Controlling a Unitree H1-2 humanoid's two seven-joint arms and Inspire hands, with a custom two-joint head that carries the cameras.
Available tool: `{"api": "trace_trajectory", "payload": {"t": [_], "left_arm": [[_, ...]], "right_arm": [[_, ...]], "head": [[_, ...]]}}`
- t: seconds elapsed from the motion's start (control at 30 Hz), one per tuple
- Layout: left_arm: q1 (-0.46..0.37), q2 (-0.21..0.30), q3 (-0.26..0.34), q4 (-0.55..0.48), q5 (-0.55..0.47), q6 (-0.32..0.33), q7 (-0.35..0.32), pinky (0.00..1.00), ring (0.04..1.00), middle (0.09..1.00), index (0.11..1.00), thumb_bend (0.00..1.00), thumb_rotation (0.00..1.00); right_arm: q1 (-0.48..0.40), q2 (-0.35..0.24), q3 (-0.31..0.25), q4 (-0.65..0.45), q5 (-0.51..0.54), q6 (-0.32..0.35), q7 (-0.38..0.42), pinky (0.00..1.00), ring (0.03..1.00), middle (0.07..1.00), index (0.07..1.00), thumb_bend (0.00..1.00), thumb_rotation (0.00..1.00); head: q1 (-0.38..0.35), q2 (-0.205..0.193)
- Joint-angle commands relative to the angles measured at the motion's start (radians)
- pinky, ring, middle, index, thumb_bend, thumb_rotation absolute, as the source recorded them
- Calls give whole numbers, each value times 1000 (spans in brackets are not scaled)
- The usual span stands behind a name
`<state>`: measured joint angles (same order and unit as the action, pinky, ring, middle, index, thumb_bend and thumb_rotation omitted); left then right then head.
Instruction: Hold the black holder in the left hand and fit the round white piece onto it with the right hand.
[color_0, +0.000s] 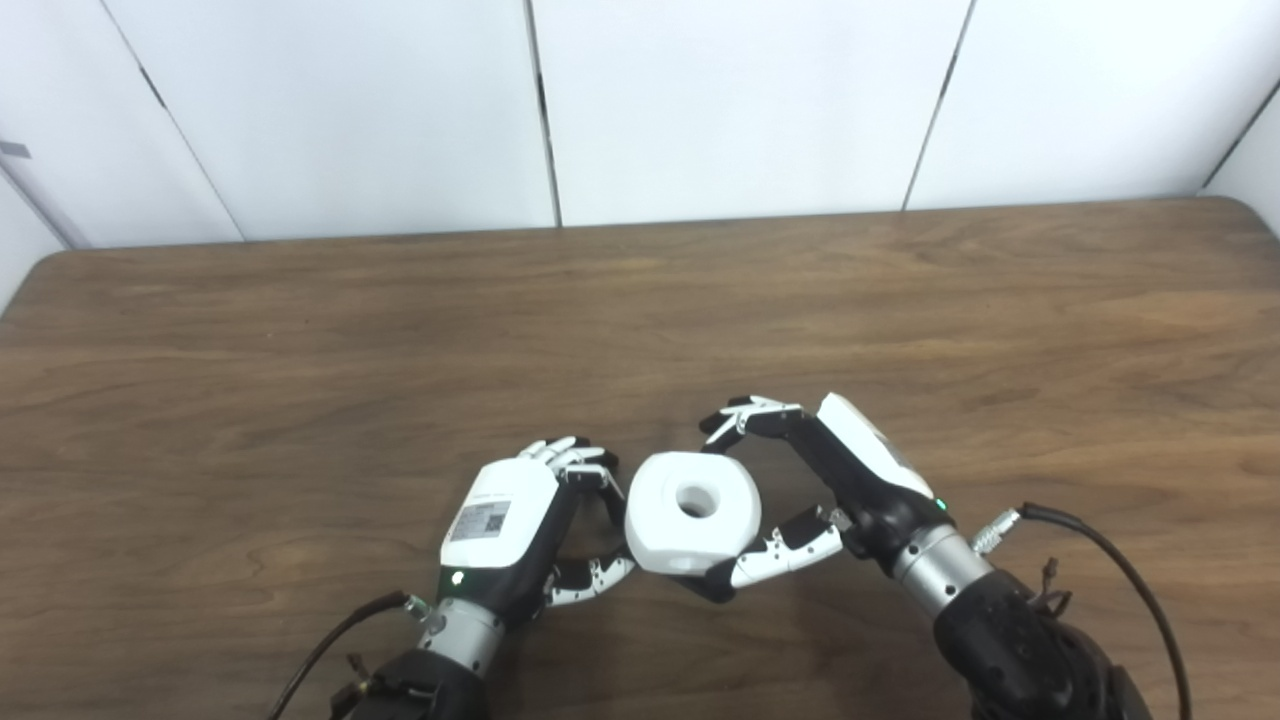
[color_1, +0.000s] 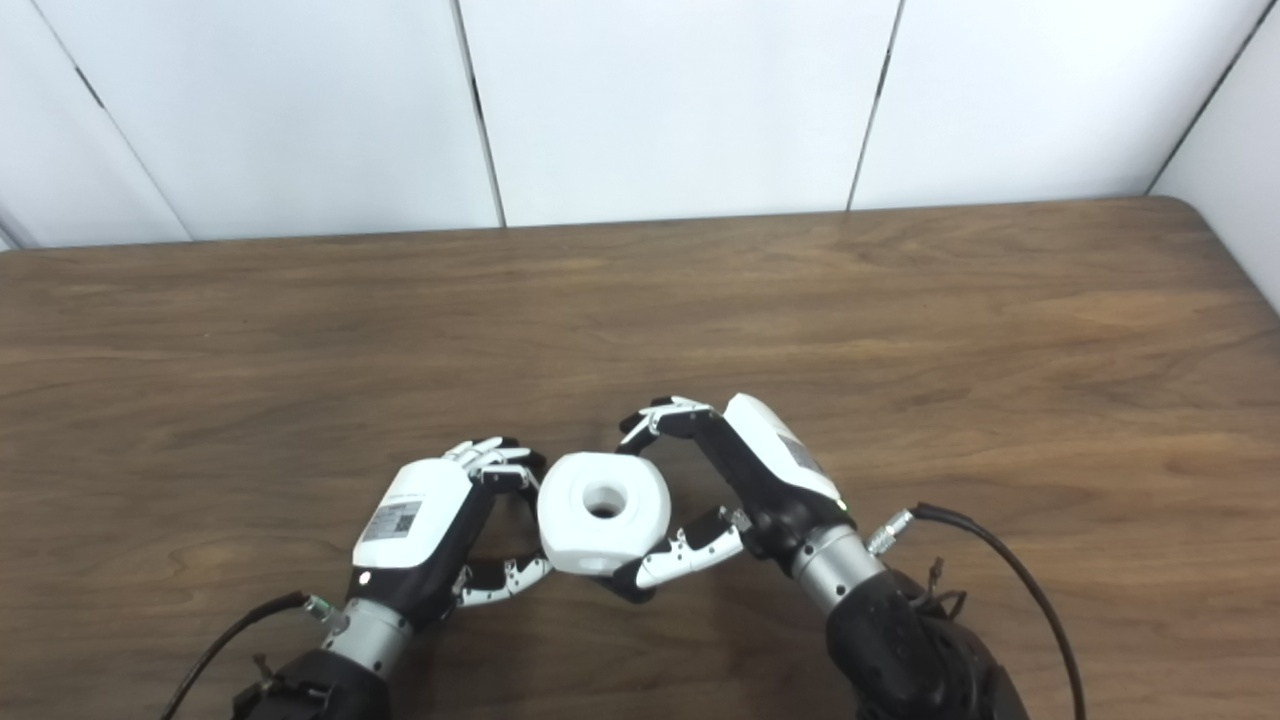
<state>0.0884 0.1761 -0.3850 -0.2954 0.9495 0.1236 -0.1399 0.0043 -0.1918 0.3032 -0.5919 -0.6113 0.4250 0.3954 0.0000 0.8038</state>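
The round white piece (color_0: 690, 512), a thick disc with a centre hole, is held just above the table between both hands. My right hand (color_0: 850, 480) is shut on it, fingers (color_0: 750, 415) over its far edge and thumb (color_0: 785, 550) under its near edge. My left hand (color_0: 520, 520) sits against the piece's left side with fingers (color_0: 575, 458) and thumb (color_0: 590, 578) curled toward it. I cannot make out the black holder; only the table shows inside the left hand's curl.
The brown wooden table (color_0: 300, 350) stretches wide to the left, right and far side of the hands. White wall panels (color_0: 740, 100) stand behind its far edge. Cables (color_0: 1110, 555) trail from both wrists near the front edge.
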Motion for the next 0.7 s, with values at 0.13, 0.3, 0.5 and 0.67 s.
{"api": "trace_trajectory", "payload": {"t": [0.13,0.3,0.5,0.67], "left_arm": [[8,6,-13,7,-4,10,-45,883,884,798,487,521,48],[9,4,-12,3,-2,15,-47,882,886,800,487,521,48],[8,3,-12,-1,-9,16,-52,887,890,802,487,520,48],[8,1,-11,-6,-10,20,-57,888,891,803,487,520,48]], "right_arm": [[-26,-20,7,-19,-20,4,23,862,890,776,482,525,137],[-29,-22,5,-25,-11,19,40,848,886,775,482,525,137],[-36,-27,9,-33,-27,37,60,811,878,775,485,525,140],[-36,-36,17,-33,-45,38,73,793,878,777,489,525,148]], "head": [[0,2],[-3,8],[-2,9],[-1,10]]}}
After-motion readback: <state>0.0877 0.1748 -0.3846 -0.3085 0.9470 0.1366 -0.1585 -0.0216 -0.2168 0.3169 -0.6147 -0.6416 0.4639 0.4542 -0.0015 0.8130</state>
